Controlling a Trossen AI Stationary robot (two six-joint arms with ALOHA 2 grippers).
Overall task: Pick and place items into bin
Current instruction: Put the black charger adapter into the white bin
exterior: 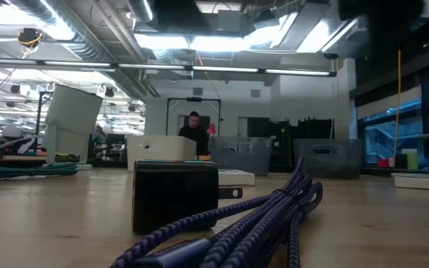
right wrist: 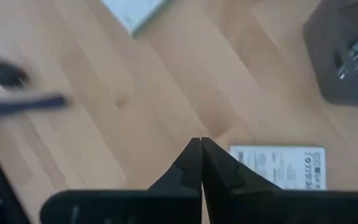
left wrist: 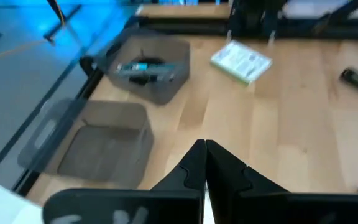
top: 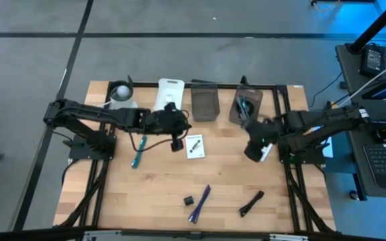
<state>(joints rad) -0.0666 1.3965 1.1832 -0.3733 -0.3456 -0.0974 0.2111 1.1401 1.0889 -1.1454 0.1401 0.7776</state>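
Two dark arms are seen over a wooden table (top: pixel 146 194). The left gripper (top: pixel 176 143) is held beside a white printed card (top: pixel 194 146). The right gripper (top: pixel 254 152) is held below two grey bins (top: pixel 205 104). A teal cable (top: pixel 139 151), a purple cable (top: pixel 200 203) and a black marker (top: pixel 251 203) are laid flat.

purple cable (exterior: pixel 259 216) blurred and cut off at bottom edge
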